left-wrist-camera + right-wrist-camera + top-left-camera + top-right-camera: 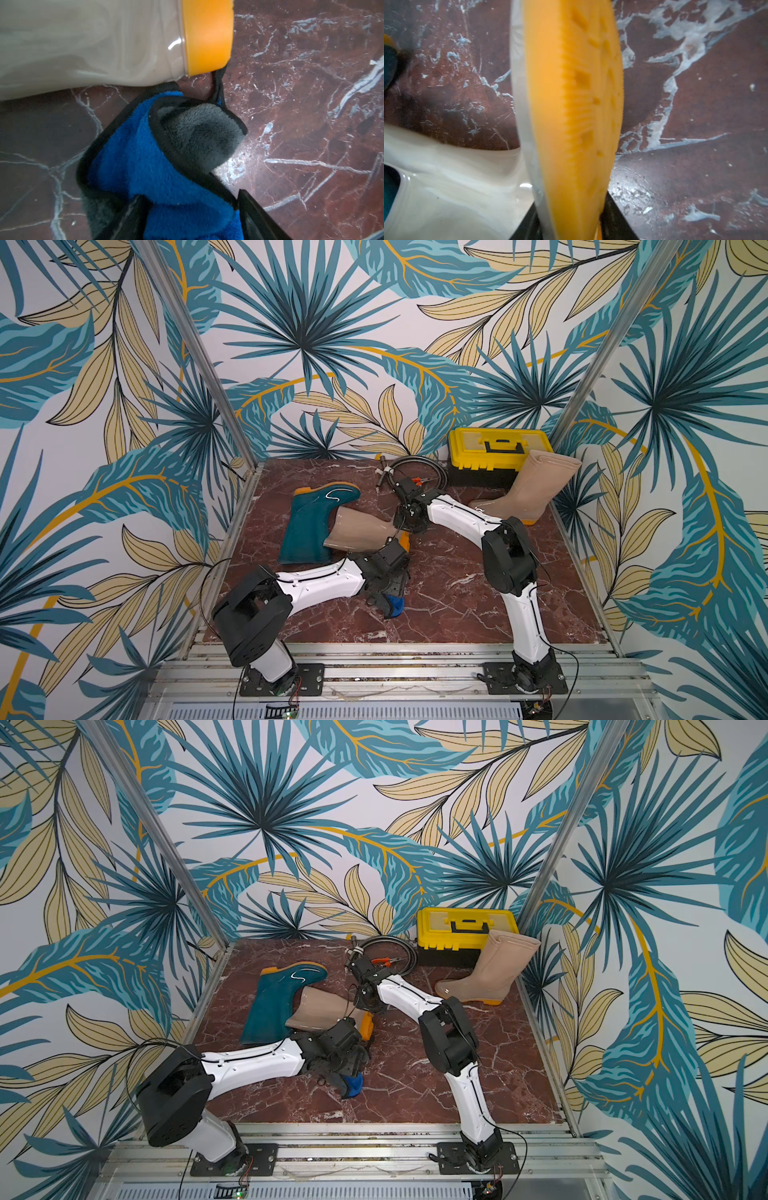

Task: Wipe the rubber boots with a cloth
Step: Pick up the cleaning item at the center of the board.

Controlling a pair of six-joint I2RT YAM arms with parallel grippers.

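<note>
A dark teal boot lies flat at the left of the marble table. A beige boot lies beside its shaft. Another beige boot stands upright at the back right. My right gripper is shut on the lying beige boot's orange sole at the toe end. My left gripper is low over the table just in front of that boot's heel. It is part open around the bunched blue cloth, which shows a grey underside and rests on the marble.
A yellow-lidded toolbox stands at the back right, right behind the upright boot. A coiled cable and orange-handled pliers lie at the back middle, close to my right wrist. Metal frame rails line the table's edges.
</note>
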